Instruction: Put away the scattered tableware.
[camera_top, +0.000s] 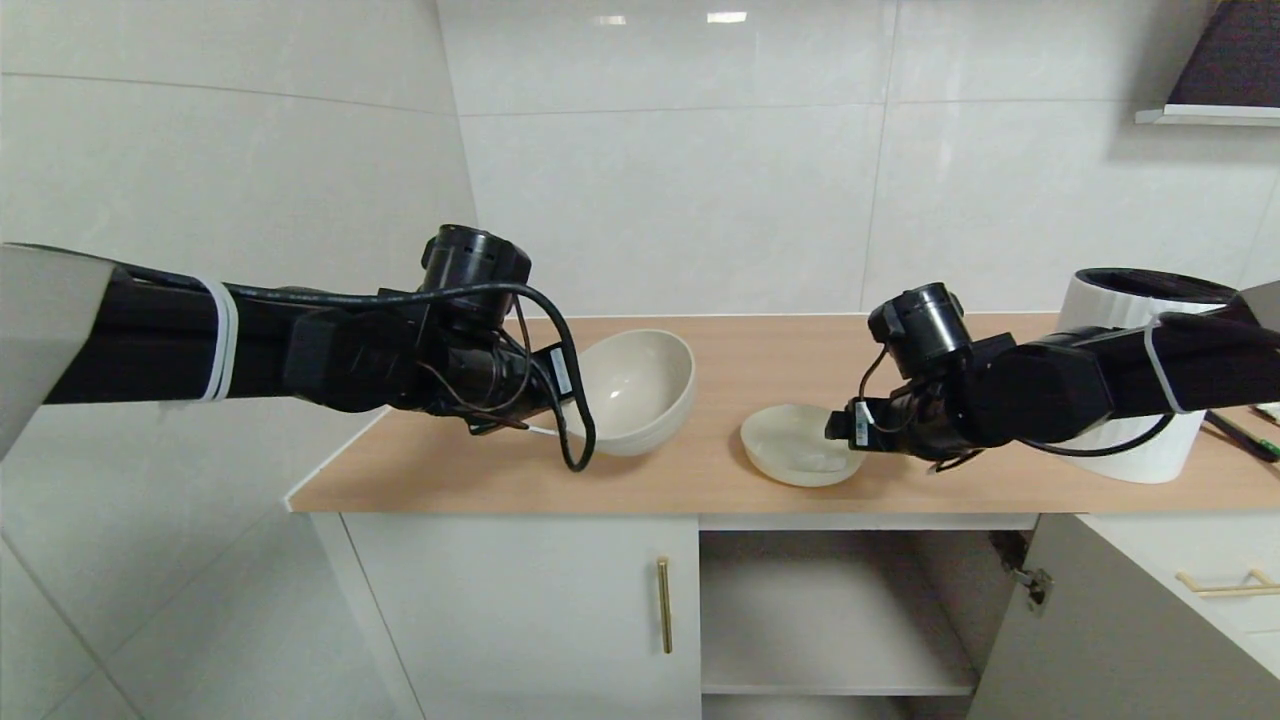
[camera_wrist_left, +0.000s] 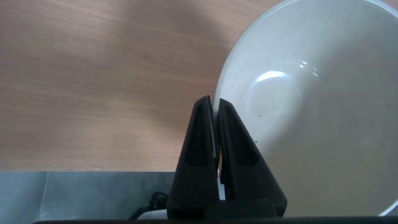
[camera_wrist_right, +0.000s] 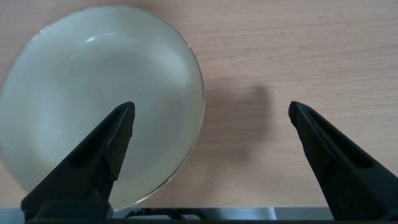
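**Wood counter, tiled corner: two dishes out**

Wood-grain countertop (camera_top: 720, 485) runs along a white tiled wall, with white cabinets below. One cabinet door (camera_top: 520, 610) with a brass handle is closed. The compartment (camera_top: 830, 610) beside it stands open, its shelf showing.

Large cream bowl (camera_top: 640, 385) sits towards the left of the counter, tipped on its side, mouth facing the left arm. Its lower curve is down at the counter surface. Left gripper (camera_wrist_left: 216, 124) is clenched on the bowl's rim, with the edge pinched between the two dark fingers.

Small pale shallow dish (camera_top: 795, 445) lies flat on the counter, right of the bowl and apart from it. Right gripper (camera_wrist_right: 210, 107) hangs over it with jaws spread wide and released. One finger is above the dish's inside, the other above bare wood beside it.

White cylindrical container (camera_top: 1160, 458) with a dark rim stands at the counter's right end, behind the right arm.
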